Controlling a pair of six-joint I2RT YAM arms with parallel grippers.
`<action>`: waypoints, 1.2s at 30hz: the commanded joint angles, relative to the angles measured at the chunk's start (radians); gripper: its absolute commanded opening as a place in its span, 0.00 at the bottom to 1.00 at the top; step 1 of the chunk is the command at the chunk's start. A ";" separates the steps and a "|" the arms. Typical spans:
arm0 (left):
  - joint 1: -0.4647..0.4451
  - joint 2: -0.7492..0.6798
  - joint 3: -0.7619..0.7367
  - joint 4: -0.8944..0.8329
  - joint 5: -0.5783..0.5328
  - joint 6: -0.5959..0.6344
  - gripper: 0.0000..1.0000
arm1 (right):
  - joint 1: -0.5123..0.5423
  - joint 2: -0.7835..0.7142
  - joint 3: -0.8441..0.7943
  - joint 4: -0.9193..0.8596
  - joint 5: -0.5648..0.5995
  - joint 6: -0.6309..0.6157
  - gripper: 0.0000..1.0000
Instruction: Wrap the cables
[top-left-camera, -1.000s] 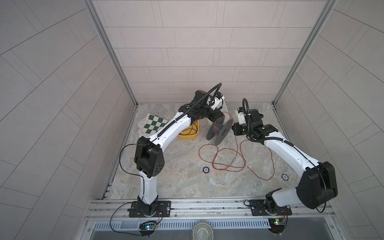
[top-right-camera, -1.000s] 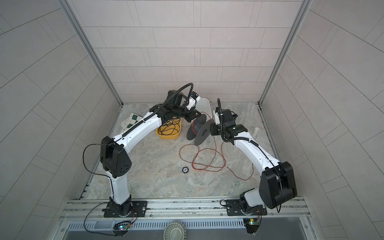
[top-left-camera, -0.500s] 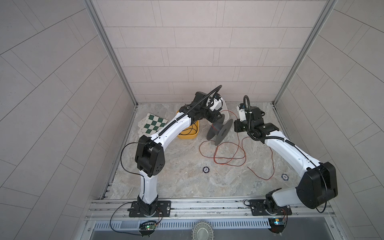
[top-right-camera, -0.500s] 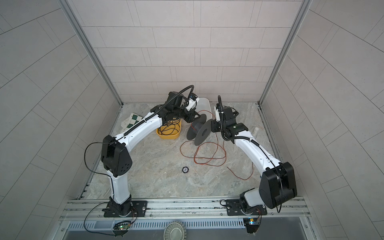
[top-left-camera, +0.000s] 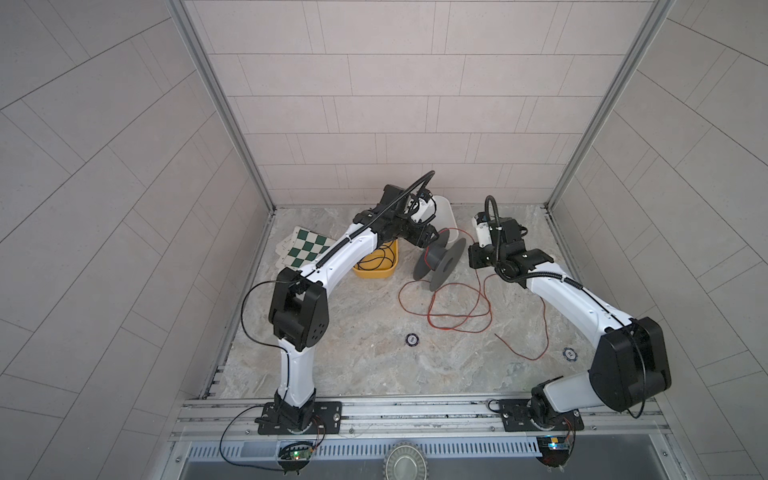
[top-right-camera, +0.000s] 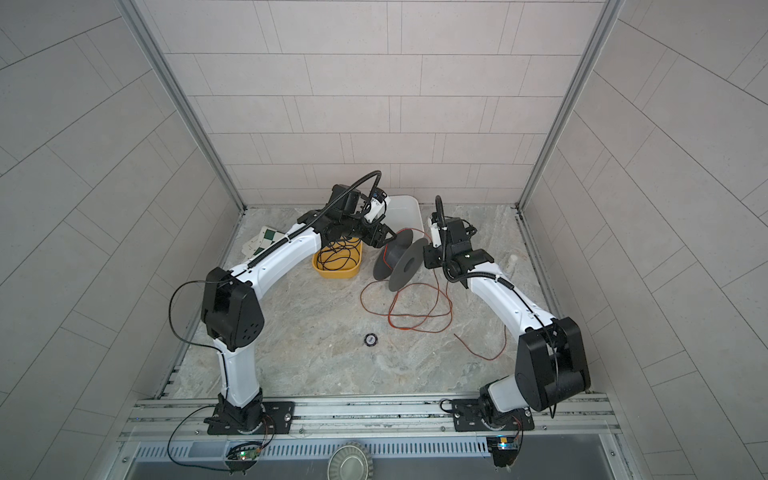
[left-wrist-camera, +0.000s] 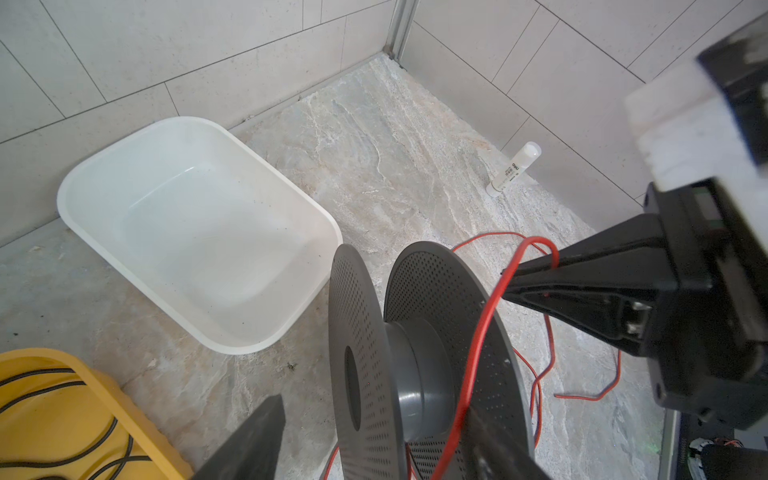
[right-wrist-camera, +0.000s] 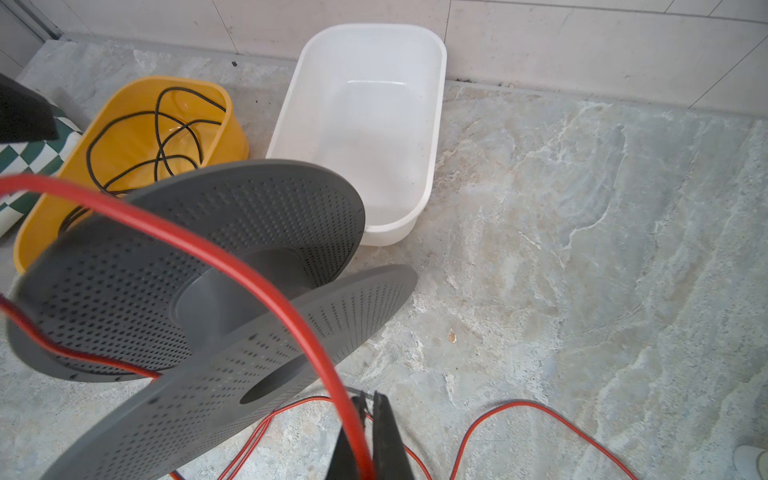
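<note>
Thin red wire, loose loops on floor

A red wire loops across a table veined in beige and grey, past a dark grey spool stippled with rows of fine holes. At the table's far edge, a yellow tub carries a black cable beside a plain white tub; a green-and-white chequered board lies toward the far left corner. The left arm and right arm are white with black joints. Pale grey tiles with thin dark seams line the walls.
</note>
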 joint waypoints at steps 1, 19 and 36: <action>-0.002 0.020 -0.024 0.002 0.003 0.017 0.72 | -0.011 0.034 0.000 0.008 -0.008 0.002 0.00; -0.031 0.063 -0.017 0.033 -0.043 0.015 0.71 | -0.016 0.069 0.005 0.037 -0.138 0.001 0.00; -0.053 0.086 0.010 -0.015 -0.150 0.048 0.44 | -0.016 0.066 -0.004 0.067 -0.168 -0.027 0.00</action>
